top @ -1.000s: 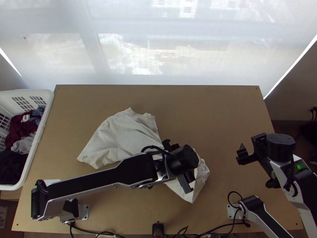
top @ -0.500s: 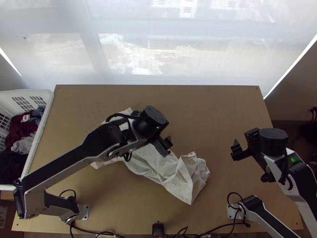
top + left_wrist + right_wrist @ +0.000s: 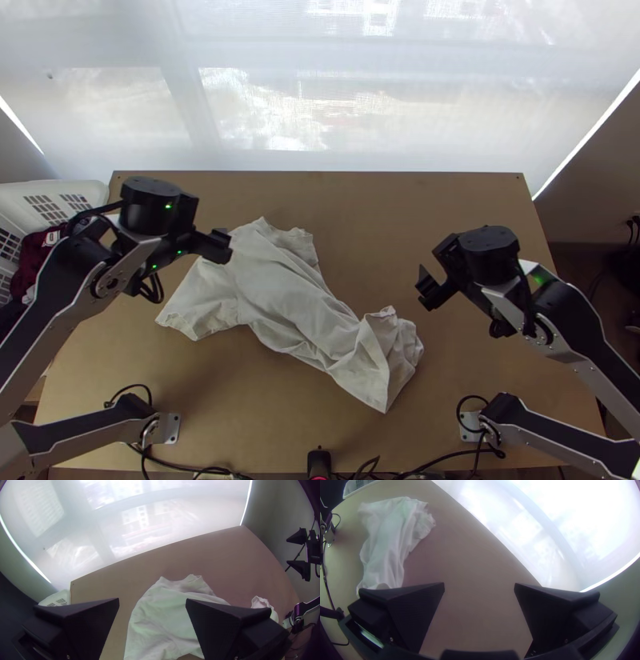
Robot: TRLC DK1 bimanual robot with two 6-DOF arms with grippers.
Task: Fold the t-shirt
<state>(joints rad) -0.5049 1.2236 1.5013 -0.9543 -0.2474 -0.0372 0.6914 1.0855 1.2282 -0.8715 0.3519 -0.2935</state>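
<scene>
A pale translucent blind (image 3: 400, 104) spans the top of my overhead frame, and the wooden table (image 3: 376, 216) fills most of what lies below it. My left arm (image 3: 48, 308) comes up the left side, my right arm (image 3: 584, 336) up the right. The white t-shirt (image 3: 280, 280) lies on the table from left of centre down to lower centre, loosely spread and creased at its upper-left part, narrowing to a bunched, crumpled end at lower right. At the left edge I see the white basket (image 3: 94, 194), partly covered by that arm. My left gripper (image 3: 210, 240), upper left, is near the shirt's upper-left edge; its jaws stand wide apart with nothing in them. My right gripper (image 3: 432, 280), right of centre, is also wide open and empty, apart from the shirt. Dark red cloth (image 3: 34, 254) sits in the basket.
</scene>
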